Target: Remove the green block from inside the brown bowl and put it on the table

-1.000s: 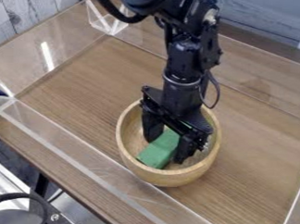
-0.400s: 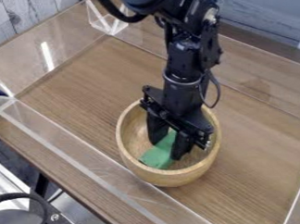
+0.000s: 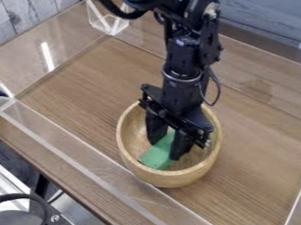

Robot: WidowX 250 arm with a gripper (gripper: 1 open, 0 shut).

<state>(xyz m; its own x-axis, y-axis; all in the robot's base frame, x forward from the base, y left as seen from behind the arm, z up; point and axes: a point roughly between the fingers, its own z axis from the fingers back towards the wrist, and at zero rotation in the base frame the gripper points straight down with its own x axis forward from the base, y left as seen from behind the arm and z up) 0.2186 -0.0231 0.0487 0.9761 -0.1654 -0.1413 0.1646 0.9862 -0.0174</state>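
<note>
The green block stands tilted inside the brown bowl, its lower end near the hollow's floor. My gripper reaches straight down into the bowl from the black arm and is shut on the block's upper part, one finger on each side. The fingers hide the block's top. The bowl rests on the table toward its front.
Clear acrylic walls run along the table's left, front and back edges. A grey floor and cables show beyond the front wall. Bare wood-grain tabletop lies to the left of the bowl and behind it.
The fingers have narrowed from wide apart onto the green block. The block has tipped from lying flatter to more upright. The arm has barely moved.
</note>
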